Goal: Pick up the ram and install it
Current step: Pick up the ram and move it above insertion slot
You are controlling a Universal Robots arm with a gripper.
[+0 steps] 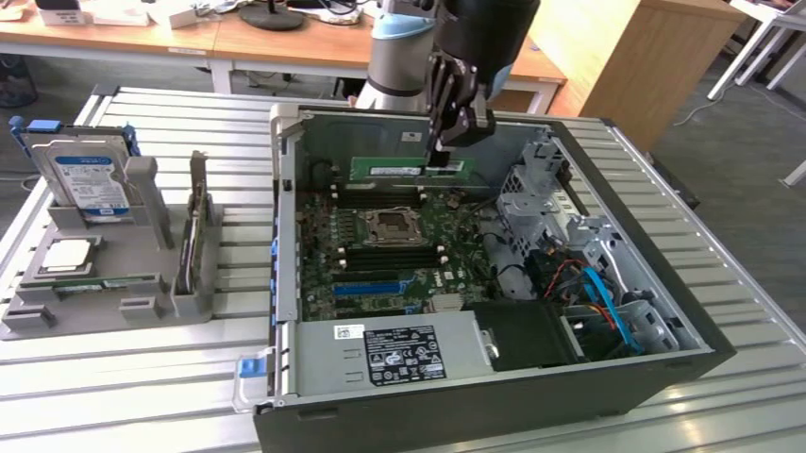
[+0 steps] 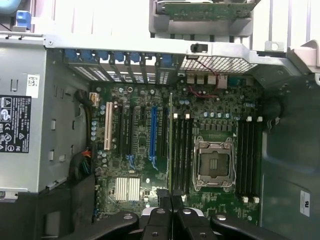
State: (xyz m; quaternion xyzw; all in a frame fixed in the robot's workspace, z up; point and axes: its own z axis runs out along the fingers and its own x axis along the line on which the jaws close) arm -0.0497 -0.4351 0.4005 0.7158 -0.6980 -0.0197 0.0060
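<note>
The ram (image 1: 406,167) is a thin green stick with a pale label, held level above the motherboard (image 1: 377,250) inside the open computer case (image 1: 655,283). My gripper (image 1: 448,159) comes down from above and is shut on the stick's end toward the exterior view's right. In the wrist view the ram (image 2: 171,145) shows edge-on as a narrow line running out from between my fingertips (image 2: 163,199), with the gripper (image 2: 171,200) closed on it. It hangs over the black memory slots (image 2: 181,150) beside the CPU socket (image 2: 215,162).
A second bank of black slots (image 2: 249,155) lies on the socket's other side. A blue slot (image 2: 153,132) and a white slot (image 2: 107,127) lie nearby. The power supply (image 1: 391,354) and drive cage (image 1: 535,193) stand inside the case. A grey holder (image 1: 108,283) with a hard drive (image 1: 86,184) stands at the exterior view's left.
</note>
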